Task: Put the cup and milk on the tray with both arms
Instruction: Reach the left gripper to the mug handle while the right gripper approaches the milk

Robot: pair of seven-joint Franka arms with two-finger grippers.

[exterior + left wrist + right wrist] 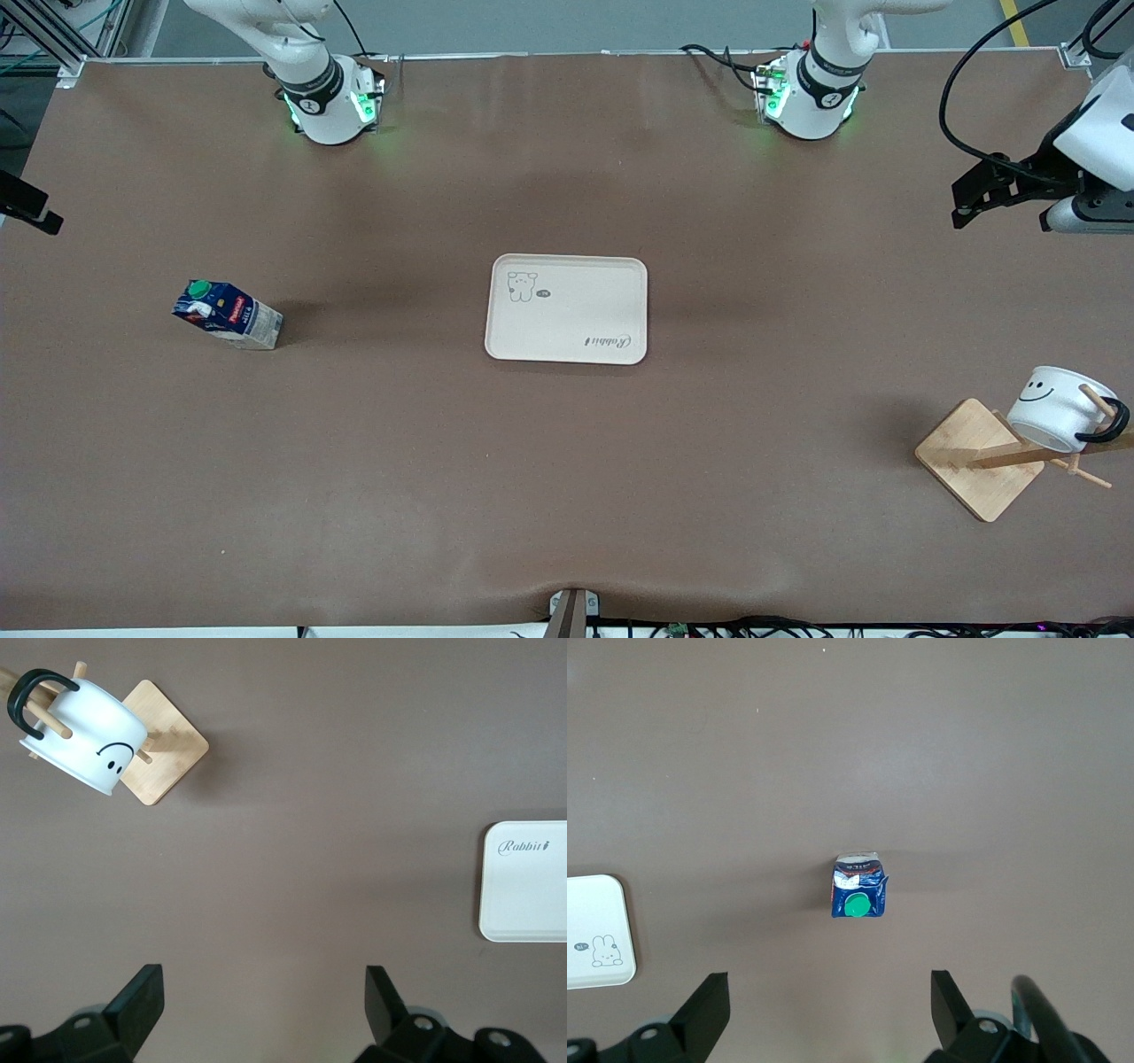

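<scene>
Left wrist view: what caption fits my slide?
Open left hand over the brown table, smiley cup hanging on its wooden rack.

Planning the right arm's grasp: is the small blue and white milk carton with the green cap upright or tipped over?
Upright. The blue and white milk carton shows its round green cap facing up in the right wrist view, base on the brown table.

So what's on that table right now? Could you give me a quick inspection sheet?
Surface: brown table, bare but for the items below.
Job's things: tray mid-table, nothing on it; milk standing toward the right arm's end; cup hung on a wooden rack toward the left arm's end.
Clutter: nothing seen.
Grippers: left gripper open, above the table near the rack; right gripper open, above the milk; both hold nothing.
Cables: black cable looping to the left arm.
Surroundings: grey floor by the bases.
</scene>
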